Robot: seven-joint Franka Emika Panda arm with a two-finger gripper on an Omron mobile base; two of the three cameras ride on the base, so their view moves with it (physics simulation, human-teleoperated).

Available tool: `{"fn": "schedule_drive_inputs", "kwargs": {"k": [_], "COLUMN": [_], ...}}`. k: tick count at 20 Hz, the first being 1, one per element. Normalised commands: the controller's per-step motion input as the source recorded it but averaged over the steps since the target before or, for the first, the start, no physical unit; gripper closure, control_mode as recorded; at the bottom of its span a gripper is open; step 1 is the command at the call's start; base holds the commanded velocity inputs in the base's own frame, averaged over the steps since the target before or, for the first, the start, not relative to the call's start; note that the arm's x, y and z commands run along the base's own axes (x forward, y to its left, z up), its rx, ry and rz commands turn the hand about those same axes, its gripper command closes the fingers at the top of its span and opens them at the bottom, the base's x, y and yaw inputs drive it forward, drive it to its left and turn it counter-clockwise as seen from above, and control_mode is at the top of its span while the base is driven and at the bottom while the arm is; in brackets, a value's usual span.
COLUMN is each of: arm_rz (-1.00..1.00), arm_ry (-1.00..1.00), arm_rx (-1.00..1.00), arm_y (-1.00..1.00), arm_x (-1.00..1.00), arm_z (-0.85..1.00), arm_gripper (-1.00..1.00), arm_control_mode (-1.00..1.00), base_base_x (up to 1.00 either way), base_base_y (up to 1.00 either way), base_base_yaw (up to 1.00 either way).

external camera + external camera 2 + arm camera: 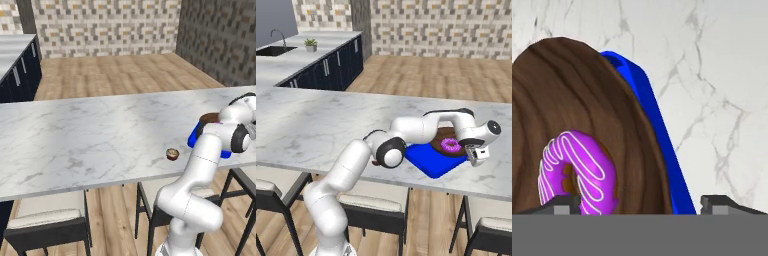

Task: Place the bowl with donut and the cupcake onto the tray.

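Note:
The dark brown bowl [437, 144] lies over the far right part of the blue tray [428, 161], with the pink-purple donut [451, 145] inside it. My gripper [475, 155] hangs at the bowl's right rim, open. In the hand view its fingertips [562, 204] stand wide apart at the bottom. The bowl [612, 115] rim runs between them, the donut [582, 172] is close to the left tip, and the tray [662, 135] edge follows the bowl's side. The cupcake [172, 154] stands alone on the marble, left of the tray [192, 137] and near the front edge. My arm covers much of the bowl [209, 118].
The marble counter [90, 135] stretches far to the left. Stools [47, 225] stand under its near edge. A second counter with a sink [273, 50] and a small plant [310, 45] runs along the far left wall.

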Motion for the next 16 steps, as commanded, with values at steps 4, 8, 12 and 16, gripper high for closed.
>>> {"fn": "schedule_drive_inputs", "kwargs": {"k": [4, 8, 12, 16], "arm_rz": [0.00, -0.04, -0.03, 0.00], "arm_ry": [0.02, 0.02, 0.07, 0.16], "arm_rx": [0.00, -0.02, -0.09, -0.12], "arm_y": [-0.17, 0.02, 0.28, 0.60], "arm_x": [-0.13, -0.46, -0.40, -0.27], "arm_z": [0.06, 0.31, 0.30, 0.12], "arm_gripper": [-1.00, -1.00, -1.00, -1.00], "arm_control_mode": [-1.00, -1.00, -1.00, -1.00], "base_base_x": [0.00, 0.00, 0.00, 0.00], "base_base_y": [0.00, 0.00, 0.00, 0.00], "base_base_yaw": [0.00, 0.00, 0.00, 0.00]}}
